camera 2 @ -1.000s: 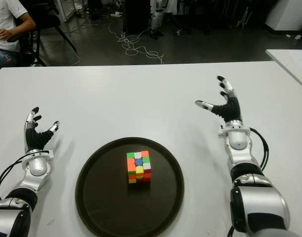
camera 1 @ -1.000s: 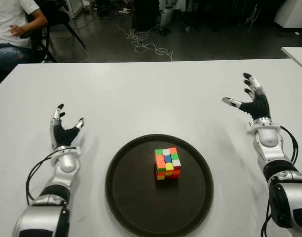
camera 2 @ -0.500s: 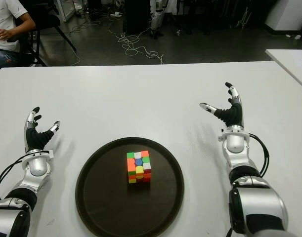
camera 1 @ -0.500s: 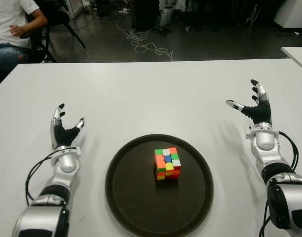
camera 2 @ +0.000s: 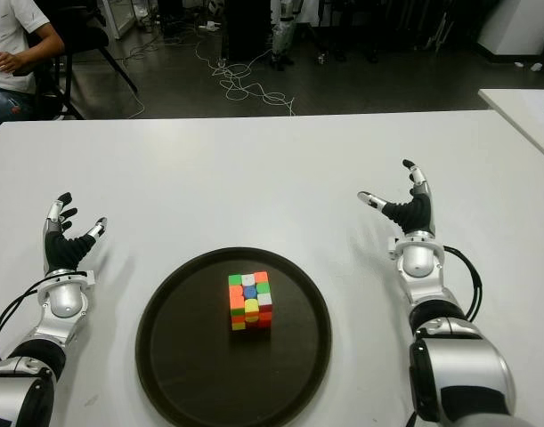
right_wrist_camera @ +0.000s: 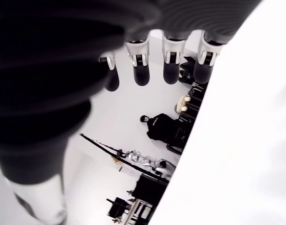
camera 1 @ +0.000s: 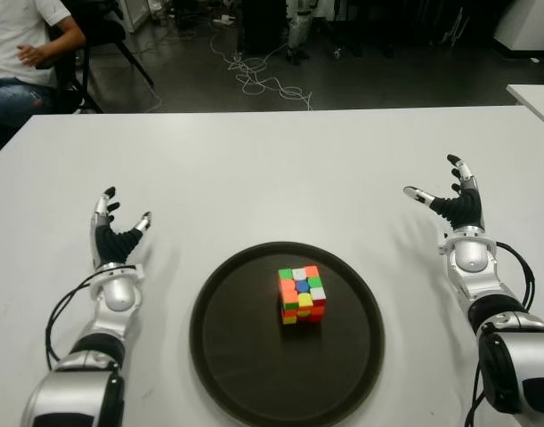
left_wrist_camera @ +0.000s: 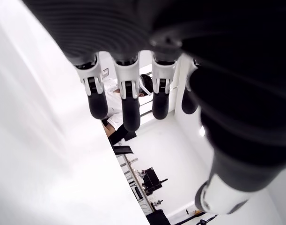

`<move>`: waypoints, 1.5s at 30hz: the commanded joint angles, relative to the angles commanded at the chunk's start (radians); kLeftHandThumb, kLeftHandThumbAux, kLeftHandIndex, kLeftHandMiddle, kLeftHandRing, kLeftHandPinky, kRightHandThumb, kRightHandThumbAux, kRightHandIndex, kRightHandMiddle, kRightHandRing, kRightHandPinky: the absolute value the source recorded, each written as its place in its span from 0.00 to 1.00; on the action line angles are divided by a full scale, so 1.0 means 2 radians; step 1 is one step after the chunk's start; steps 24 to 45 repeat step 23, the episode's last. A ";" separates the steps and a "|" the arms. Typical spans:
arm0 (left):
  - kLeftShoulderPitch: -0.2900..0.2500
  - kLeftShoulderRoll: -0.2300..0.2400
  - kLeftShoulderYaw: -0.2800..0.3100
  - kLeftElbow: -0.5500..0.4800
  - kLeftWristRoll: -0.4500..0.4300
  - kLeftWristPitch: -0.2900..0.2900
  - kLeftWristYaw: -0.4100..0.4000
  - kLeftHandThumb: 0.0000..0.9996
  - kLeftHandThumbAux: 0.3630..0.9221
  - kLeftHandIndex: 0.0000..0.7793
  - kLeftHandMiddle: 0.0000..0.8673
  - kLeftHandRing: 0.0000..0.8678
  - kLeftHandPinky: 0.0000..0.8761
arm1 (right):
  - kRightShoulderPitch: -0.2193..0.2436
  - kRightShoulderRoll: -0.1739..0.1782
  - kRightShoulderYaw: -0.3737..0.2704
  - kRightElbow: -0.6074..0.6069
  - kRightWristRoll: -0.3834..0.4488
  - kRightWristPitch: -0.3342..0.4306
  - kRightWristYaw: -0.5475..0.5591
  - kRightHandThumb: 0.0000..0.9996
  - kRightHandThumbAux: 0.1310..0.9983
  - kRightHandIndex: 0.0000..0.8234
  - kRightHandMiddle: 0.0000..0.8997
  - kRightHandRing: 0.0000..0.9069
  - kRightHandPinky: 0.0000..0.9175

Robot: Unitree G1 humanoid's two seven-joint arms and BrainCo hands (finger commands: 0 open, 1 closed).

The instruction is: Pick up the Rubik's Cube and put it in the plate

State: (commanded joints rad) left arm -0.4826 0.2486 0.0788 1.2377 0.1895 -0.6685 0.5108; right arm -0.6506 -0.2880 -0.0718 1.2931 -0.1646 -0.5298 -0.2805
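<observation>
A scrambled Rubik's Cube [camera 1: 302, 294] sits near the middle of a round dark plate [camera 1: 236, 356] on the white table [camera 1: 272, 169]. My right hand [camera 1: 450, 203] shows to the right of the plate, fingers spread and holding nothing; its wrist view shows straight fingers [right_wrist_camera: 172, 65] with only the room beyond. To the left of the plate is my left hand [camera 1: 116, 229], fingers open and empty, as its fingers [left_wrist_camera: 128, 101] show in the left wrist view.
A seated person [camera 1: 27, 53] is at the far left beyond the table. Cables [camera 1: 263, 76] lie on the dark floor behind. The corner of a second white table [camera 1: 534, 96] shows at the far right.
My right hand has drawn back toward me and lowered beside the plate. The cube, plate and left hand have not moved.
</observation>
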 joint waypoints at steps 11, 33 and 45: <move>-0.001 0.000 0.003 0.003 0.000 0.004 -0.004 0.00 0.78 0.17 0.16 0.18 0.20 | 0.000 -0.004 0.011 0.006 -0.013 0.010 0.002 0.00 0.69 0.08 0.05 0.02 0.02; -0.003 0.001 -0.001 0.003 0.008 0.004 0.003 0.00 0.73 0.15 0.16 0.16 0.14 | -0.005 -0.002 0.008 0.007 -0.010 0.020 0.002 0.00 0.71 0.07 0.04 0.02 0.02; -0.003 0.001 -0.001 0.003 0.008 0.004 0.003 0.00 0.73 0.15 0.16 0.16 0.14 | -0.005 -0.002 0.008 0.007 -0.010 0.020 0.002 0.00 0.71 0.07 0.04 0.02 0.02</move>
